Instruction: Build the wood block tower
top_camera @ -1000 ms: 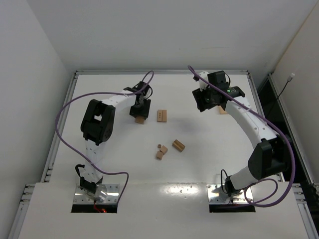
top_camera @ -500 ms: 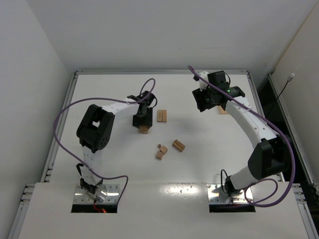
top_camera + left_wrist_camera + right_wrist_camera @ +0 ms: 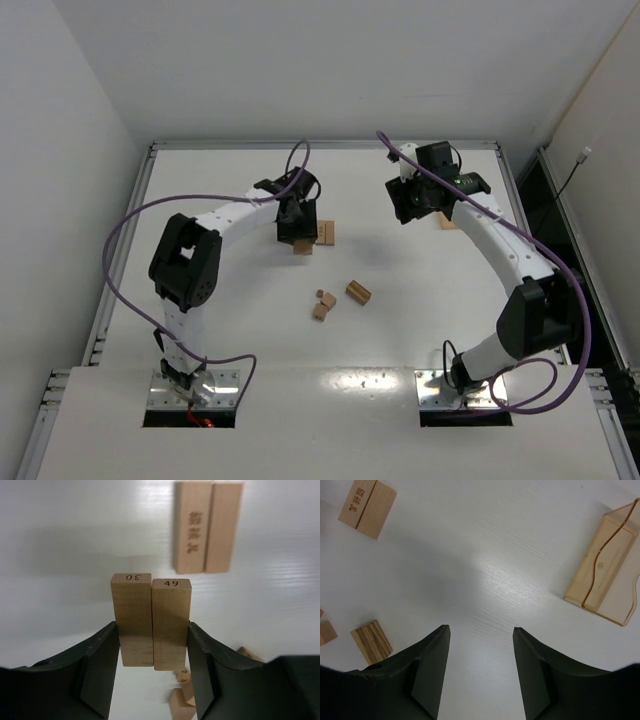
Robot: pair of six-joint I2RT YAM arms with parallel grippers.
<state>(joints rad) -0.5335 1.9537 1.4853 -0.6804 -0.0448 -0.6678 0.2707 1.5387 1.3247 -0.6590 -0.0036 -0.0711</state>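
Light-brown planks [image 3: 170, 622] (numbers 30, 49)

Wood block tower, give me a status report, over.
Left jaws shut on two planks, side by side. Right jaws open, empty. Tower not begun: plank pair lies flat ahead, nothing between.

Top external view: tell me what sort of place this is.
Probably a robotics lab test cell: a white table walled by white panels, the left arm and right arm bolted at its near edge, small wooden blocks scattered.
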